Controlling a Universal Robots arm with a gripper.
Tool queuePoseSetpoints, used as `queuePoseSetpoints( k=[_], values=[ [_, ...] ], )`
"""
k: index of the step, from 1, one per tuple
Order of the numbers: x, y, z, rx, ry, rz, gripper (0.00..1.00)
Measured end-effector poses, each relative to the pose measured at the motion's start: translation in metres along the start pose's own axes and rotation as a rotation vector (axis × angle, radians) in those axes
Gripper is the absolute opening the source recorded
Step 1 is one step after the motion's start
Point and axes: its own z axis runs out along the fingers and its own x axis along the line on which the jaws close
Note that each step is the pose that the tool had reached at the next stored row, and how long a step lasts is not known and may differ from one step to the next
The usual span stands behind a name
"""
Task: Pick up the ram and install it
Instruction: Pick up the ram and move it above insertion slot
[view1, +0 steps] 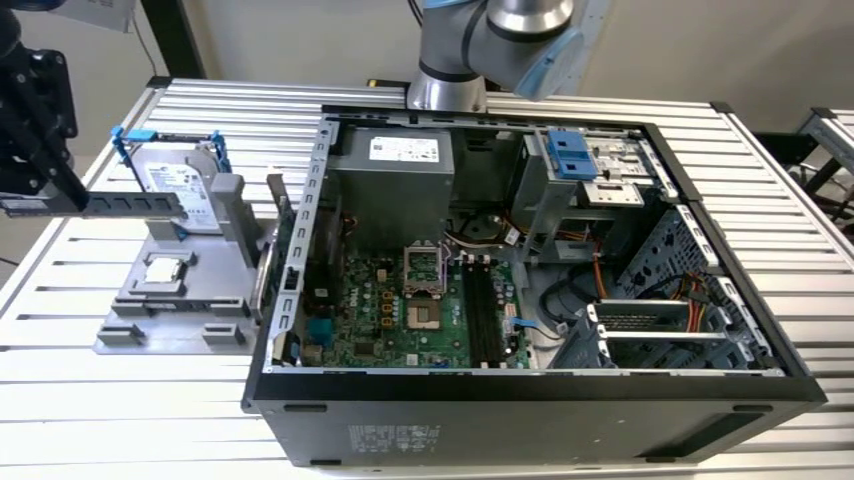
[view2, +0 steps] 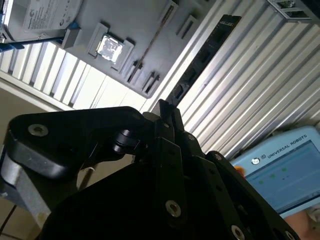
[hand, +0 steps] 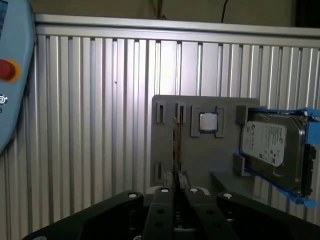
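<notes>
Black end effector pinches thin, long ram.

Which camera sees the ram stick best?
The exterior view: the ram shows its long flat side. The second wrist view shows it as a dark slanting strip; the first wrist view catches its thin edge.

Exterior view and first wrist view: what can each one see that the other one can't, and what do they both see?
Exterior view's extras: the open computer case and its green motherboard. First wrist view's extras: a pale blue pendant with a red button. Shared: the grey holder, the hard drive, the square chip, and the ram gripped in the claw.
</notes>
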Motion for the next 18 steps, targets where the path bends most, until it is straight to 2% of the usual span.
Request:
queuePoseSetpoints(
  k=[18],
  values=[
    [0.0004, -0.0531, -0.0006, -0.0063, -0.0001, 0.000, 0.00]
  ],
)
